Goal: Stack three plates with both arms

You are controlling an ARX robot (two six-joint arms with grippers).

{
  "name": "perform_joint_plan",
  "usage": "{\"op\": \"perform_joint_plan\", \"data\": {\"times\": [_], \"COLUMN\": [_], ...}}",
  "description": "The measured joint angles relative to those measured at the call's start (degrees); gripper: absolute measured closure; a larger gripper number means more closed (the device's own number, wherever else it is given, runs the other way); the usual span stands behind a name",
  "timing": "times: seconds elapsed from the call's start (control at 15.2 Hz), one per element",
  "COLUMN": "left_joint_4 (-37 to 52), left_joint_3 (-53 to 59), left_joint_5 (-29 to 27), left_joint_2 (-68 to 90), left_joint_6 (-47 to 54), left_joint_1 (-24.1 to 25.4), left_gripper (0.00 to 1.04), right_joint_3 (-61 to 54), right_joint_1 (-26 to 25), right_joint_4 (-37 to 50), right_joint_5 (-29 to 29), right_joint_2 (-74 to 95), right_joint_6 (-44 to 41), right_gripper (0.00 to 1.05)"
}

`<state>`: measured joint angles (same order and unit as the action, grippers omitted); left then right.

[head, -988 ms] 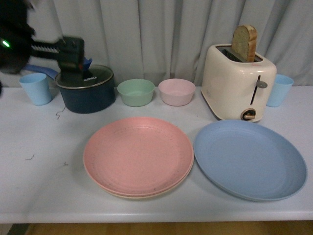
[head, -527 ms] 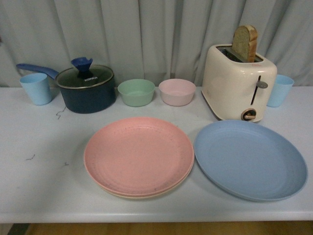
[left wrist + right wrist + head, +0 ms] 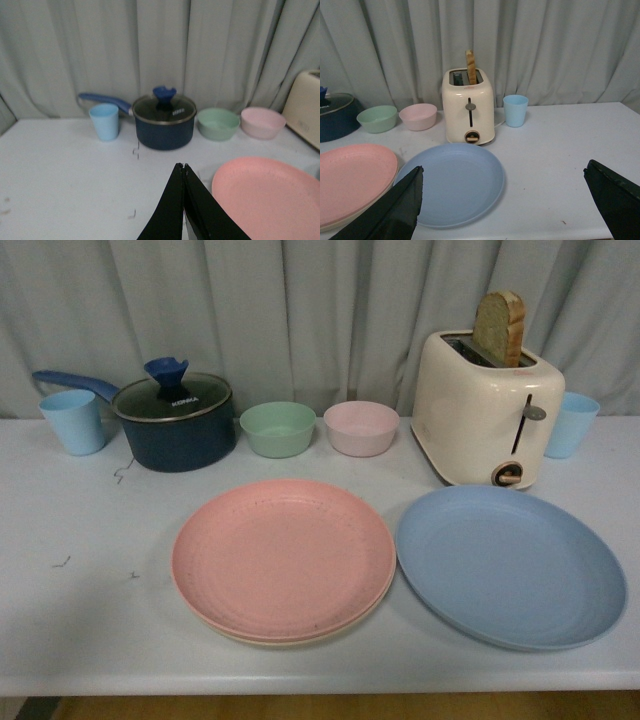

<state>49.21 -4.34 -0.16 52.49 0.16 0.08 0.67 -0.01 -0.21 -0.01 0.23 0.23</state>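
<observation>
The pink plate (image 3: 283,558) lies on the near part of the counter (image 3: 90,610), a little left of centre. It sits squarely on the beige plate (image 3: 300,639), of which only a thin rim shows along the near edge. The blue plate (image 3: 511,566) lies flat on the counter just to their right. Its left edge is very close to the stacked pair, but whether they touch cannot be told.

Neither arm shows in the front view. In the left wrist view the left fingers (image 3: 172,215) are pressed together with their tips meeting. They hold nothing and hover over bare counter, just left of the pink plate. In the right wrist view the right fingers (image 3: 395,210) are spread wide and empty, with the blue plate between and beyond them.

Along the far side of the counter, in front of a grey curtain (image 3: 320,310), stands a row of things. From left to right these are a light blue cup (image 3: 73,421), a dark blue saucepan (image 3: 175,435) with a glass lid (image 3: 172,396) and a blue knob, a green bowl (image 3: 278,428) and a pink bowl (image 3: 361,427). Next comes a cream toaster (image 3: 487,420) with a slice of bread (image 3: 499,328) standing upright in one slot, then a second light blue cup (image 3: 572,424) partly behind the toaster. The two bowls stand side by side, just apart.
</observation>
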Motion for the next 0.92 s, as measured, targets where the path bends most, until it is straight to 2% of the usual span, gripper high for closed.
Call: {"op": "perform_joint_plan", "data": {"times": [0.2,0.92], "left_joint_4": [-5.6,-28.0], "left_joint_3": [3.4,3.7], "left_joint_5": [0.0,0.1], "left_joint_2": [-6.0,-31.3], "left_joint_6": [0.0,0.0], "left_joint_1": [0.0,0.0], "left_gripper": [1.03,1.03], "right_joint_3": [0.0,0.0], "right_joint_1": [0.0,0.0], "right_joint_4": [0.0,0.0], "right_joint_5": [0.0,0.0], "right_joint_2": [0.0,0.0], "right_joint_6": [0.0,0.0], "right_gripper": [0.06,0.06]}}
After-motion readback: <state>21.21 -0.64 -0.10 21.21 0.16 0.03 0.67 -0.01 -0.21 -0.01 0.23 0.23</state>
